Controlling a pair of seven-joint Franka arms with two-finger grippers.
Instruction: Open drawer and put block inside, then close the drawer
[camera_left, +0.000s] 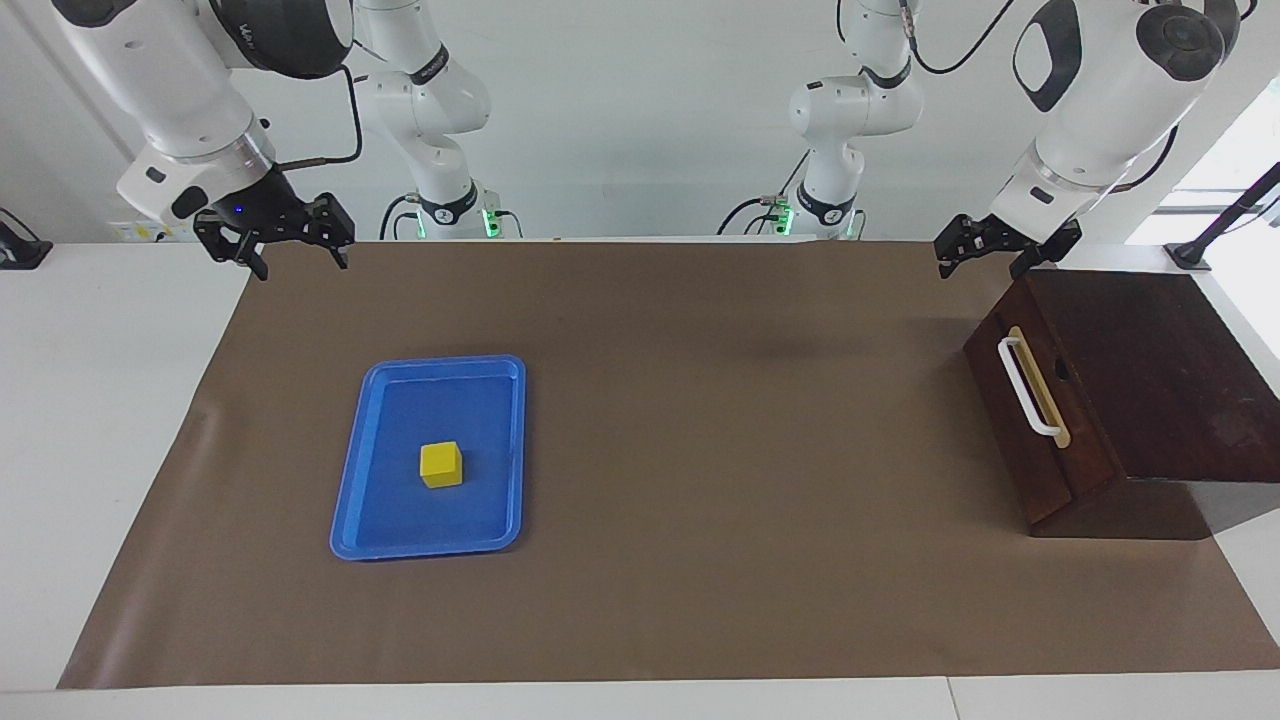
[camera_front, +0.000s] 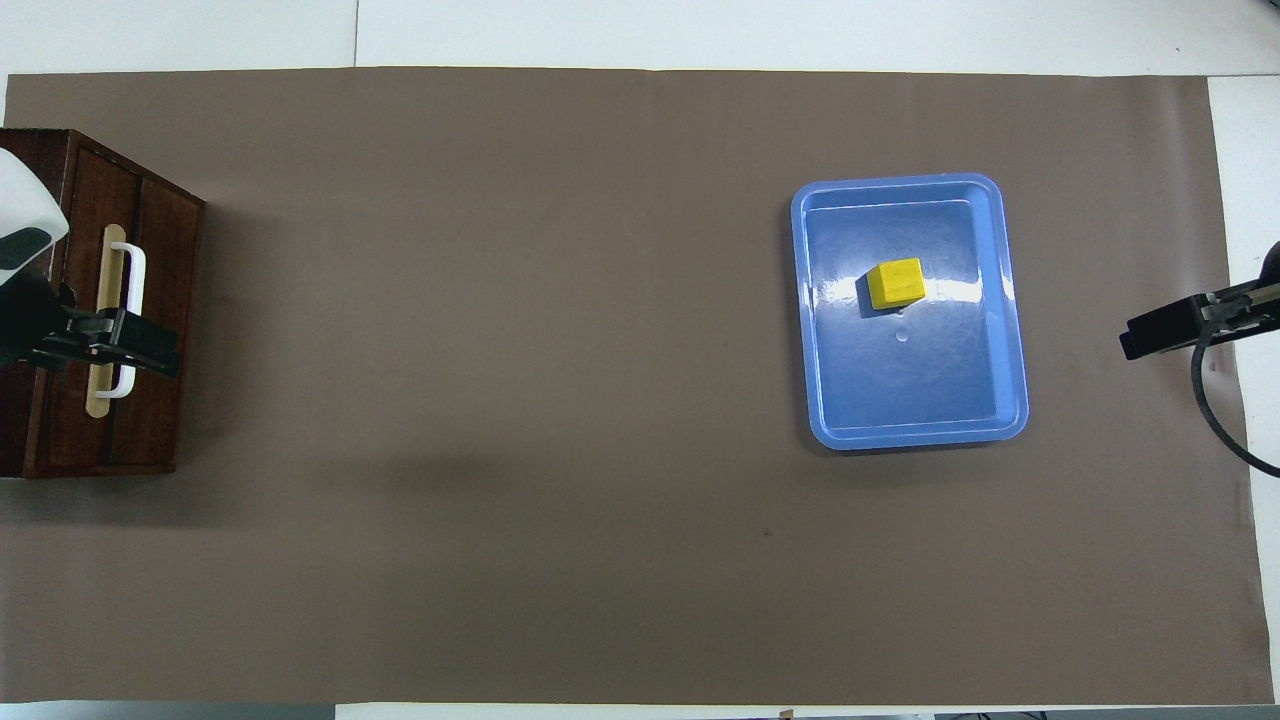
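The block (camera_left: 441, 464) (camera_front: 895, 283), a small yellow cube, lies in a flat blue tray (camera_left: 400, 520) (camera_front: 900, 390) toward the right arm's end of the table. The drawer (camera_left: 1003, 410) (camera_front: 90, 200) is shut in its dark wooden box (camera_left: 1150, 370) at the left arm's end, and its white bar handle (camera_left: 1028, 388) (camera_front: 135, 280) faces the tray. My left gripper (camera_left: 982, 268) (camera_front: 110, 340) hangs open and empty in the air over the box's handle side, touching nothing. My right gripper (camera_left: 300, 265) (camera_front: 1160, 335) hangs open and empty over the mat's edge, apart from the tray.
A brown mat (camera_left: 700, 450) covers most of the white table. Between the tray and the box lies a wide stretch of bare mat. A black stand (camera_left: 1190, 255) sits on the table beside the box, nearer to the robots.
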